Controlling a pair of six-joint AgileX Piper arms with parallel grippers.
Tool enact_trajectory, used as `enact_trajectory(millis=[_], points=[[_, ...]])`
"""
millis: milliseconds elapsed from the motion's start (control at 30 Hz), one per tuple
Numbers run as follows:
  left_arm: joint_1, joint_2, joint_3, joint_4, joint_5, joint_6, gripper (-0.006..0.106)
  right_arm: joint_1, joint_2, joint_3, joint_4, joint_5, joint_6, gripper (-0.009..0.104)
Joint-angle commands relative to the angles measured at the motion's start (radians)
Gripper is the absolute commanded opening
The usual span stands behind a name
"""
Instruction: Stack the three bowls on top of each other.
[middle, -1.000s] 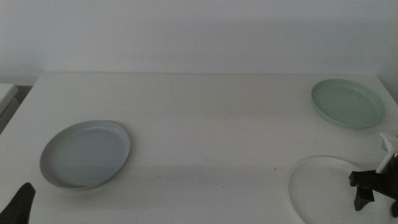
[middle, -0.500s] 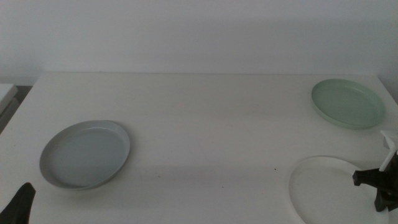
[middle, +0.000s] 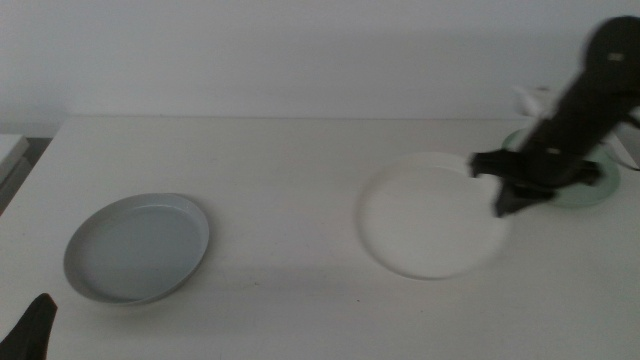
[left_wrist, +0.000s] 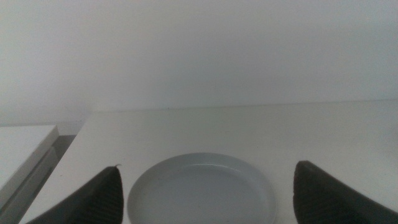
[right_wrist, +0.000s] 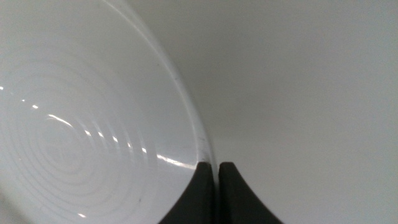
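The right end effector (middle: 500, 185) has its jaws pressed together on the rim of the white bowl (middle: 432, 215), holding it over the right half of the surface (middle: 300, 180), just beside the mint green bowl (middle: 605, 190) at the far right. The grey bowl (middle: 137, 247) sits on the left. The left end effector (left_wrist: 205, 199) waits near it, jaws spread.

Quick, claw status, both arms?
Left claw: open, empty, waiting near the grey bowl.
Right claw: closed on the white bowl rim, held above the table.
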Motion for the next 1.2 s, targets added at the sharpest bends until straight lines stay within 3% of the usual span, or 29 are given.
enact_trajectory(millis=[0, 300, 533, 633, 733, 867, 933, 1167], points=[[-0.001, -0.004, 0.000, 0.001, -0.013, 0.001, 0.094, 0.036, 0.080, -0.072, 0.034, 0.008, -0.022, -0.003], [-0.001, -0.004, 0.000, 0.001, -0.013, -0.001, 0.094, 0.089, 0.311, -0.243, 0.111, 0.011, -0.055, -0.003], [-0.001, -0.004, 0.000, 0.001, -0.013, -0.002, 0.094, 0.089, 0.367, -0.247, 0.121, -0.014, -0.055, -0.001], [-0.001, -0.004, 0.000, 0.001, -0.013, -0.002, 0.094, 0.089, 0.374, -0.247, 0.121, -0.022, -0.055, 0.004], [-0.001, -0.004, 0.000, 0.001, -0.013, -0.002, 0.094, 0.089, 0.374, -0.248, 0.117, -0.026, -0.084, 0.022], [-0.001, -0.004, 0.000, 0.001, -0.013, -0.002, 0.094, 0.073, 0.360, -0.311, 0.068, 0.015, -0.084, 0.061], [-0.001, -0.004, 0.000, 0.001, -0.013, -0.002, 0.094, 0.042, 0.348, -0.366, 0.037, 0.039, -0.061, 0.070], [-0.001, -0.004, 0.000, 0.001, -0.013, 0.002, 0.094, -0.172, 0.340, -0.504, -0.148, 0.016, 0.036, 0.066]])
